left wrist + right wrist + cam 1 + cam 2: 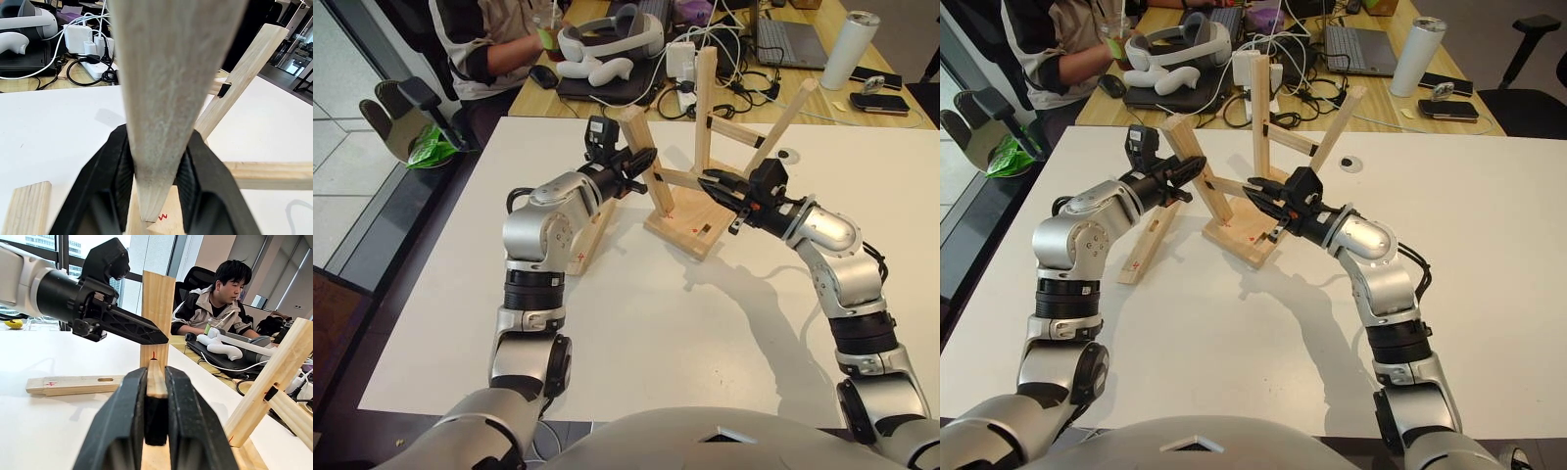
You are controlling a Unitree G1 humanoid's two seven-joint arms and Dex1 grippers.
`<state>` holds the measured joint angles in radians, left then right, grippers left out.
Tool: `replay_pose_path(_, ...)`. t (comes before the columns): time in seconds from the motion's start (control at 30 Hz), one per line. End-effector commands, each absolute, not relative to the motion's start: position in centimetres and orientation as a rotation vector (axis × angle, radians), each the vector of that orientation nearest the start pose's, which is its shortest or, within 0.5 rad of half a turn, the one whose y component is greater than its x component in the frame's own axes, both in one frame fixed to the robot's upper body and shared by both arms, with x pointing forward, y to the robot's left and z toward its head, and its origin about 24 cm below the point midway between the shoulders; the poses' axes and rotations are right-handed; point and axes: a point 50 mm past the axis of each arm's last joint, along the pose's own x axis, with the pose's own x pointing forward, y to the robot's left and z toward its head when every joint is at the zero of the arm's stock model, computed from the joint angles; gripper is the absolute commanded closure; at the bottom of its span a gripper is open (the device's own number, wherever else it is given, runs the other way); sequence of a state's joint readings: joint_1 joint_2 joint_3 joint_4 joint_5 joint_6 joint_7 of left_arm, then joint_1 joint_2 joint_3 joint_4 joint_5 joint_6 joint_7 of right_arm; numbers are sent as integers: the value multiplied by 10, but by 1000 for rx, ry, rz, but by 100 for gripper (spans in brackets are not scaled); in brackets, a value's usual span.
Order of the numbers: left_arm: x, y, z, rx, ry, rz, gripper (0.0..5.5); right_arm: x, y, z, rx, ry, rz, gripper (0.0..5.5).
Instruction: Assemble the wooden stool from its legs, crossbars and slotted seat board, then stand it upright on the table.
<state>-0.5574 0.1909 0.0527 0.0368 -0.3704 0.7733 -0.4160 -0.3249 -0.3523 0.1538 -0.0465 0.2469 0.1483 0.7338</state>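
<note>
Partly built wooden stool, inverted on the white desk (pixel 636 333): the slotted seat board (pixel 693 233) lies flat near the desk's middle, with three legs rising from it and splaying outward. The left gripper (pixel 156 166) is clamped on the nearest leg (pixel 649 166), one finger pressed to each side face, partway up. A lower crossbar (pixel 1229 186) runs from this leg toward the right gripper (pixel 1255 186), which pinches it on its free end, pads tight on the thin strip. An upper crossbar (pixel 736 130) joins the middle leg to the outer leg (pixel 785 110). A loose leg (pixel 590 240) with a slot in its side lies flat on the desk just beside the seat board, under the left forearm. Behind the white desk stands a wooden desk (pixel 524 98) bearing a white headset (pixel 607 39), a power strip (pixel 680 59) with tangled cables, a laptop (pixel 788 41), two phones (pixel 878 101) and a lidded white tumbler (pixel 849 49), contents not visible.
</note>
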Motion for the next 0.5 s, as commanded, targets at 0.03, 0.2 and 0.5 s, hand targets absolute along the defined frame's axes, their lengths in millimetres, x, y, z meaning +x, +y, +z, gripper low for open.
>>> replay_pose_path(0.03,316,90,137,-227,245,-824,446,290,-114,100,-231,-15,972,510)
replay_pose_path(0.2,309,81,135,-224,265,-877,446,291,-110,101,-235,-22,988,510)
replay_pose_path(0.5,307,74,136,-224,265,-900,446,292,-100,98,-238,-20,1034,510)
